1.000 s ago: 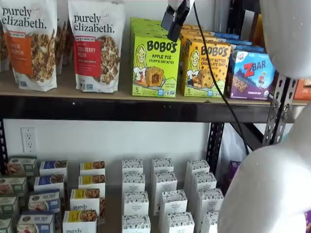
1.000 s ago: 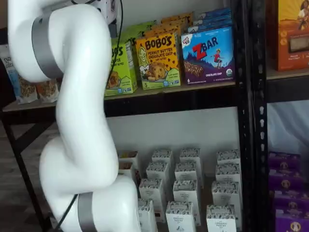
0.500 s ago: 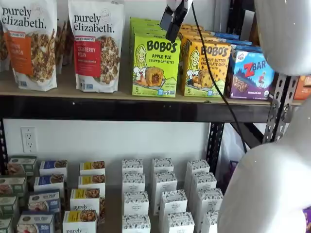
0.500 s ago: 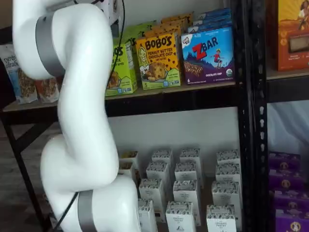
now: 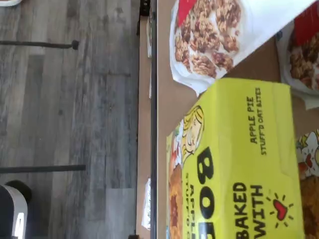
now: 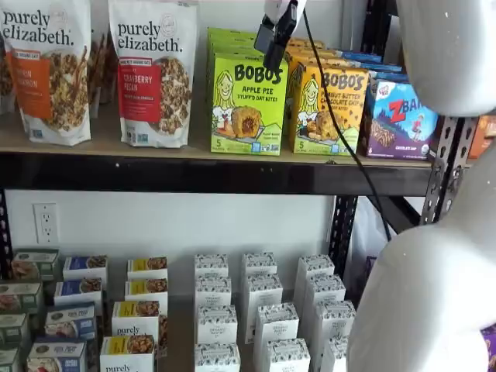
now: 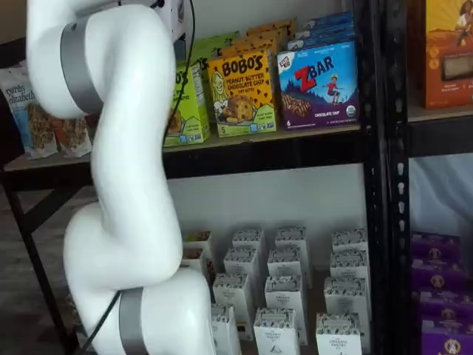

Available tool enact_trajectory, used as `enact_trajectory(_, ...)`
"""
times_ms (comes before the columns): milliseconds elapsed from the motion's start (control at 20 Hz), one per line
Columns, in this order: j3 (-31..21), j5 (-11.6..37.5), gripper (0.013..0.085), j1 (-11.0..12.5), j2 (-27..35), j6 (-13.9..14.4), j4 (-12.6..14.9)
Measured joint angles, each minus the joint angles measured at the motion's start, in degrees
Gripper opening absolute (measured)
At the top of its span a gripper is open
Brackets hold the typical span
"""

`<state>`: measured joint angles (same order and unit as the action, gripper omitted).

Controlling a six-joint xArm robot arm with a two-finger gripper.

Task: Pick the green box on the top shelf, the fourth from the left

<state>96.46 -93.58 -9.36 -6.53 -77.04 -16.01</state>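
While your gripper (image 6: 273,35) hangs spread wide just above it, the green box (image 6: 248,105) stands upright at the front of the top shelf (image 6: 194,172). It's likely light, stiff cardboard, so pinch its flat side walls near the top.

green box (image 7: 185,103) half hidden behind arm (image 7: 126,148)
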Motion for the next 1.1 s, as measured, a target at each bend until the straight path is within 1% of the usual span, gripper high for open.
enact_trajectory(700,0.3,0.4,0.085,-0.4,2.6,-0.5,2.3)
enact_trajectory(1100,-0.5,1.3,0.085,-0.9,3.1,-0.5,3.0)
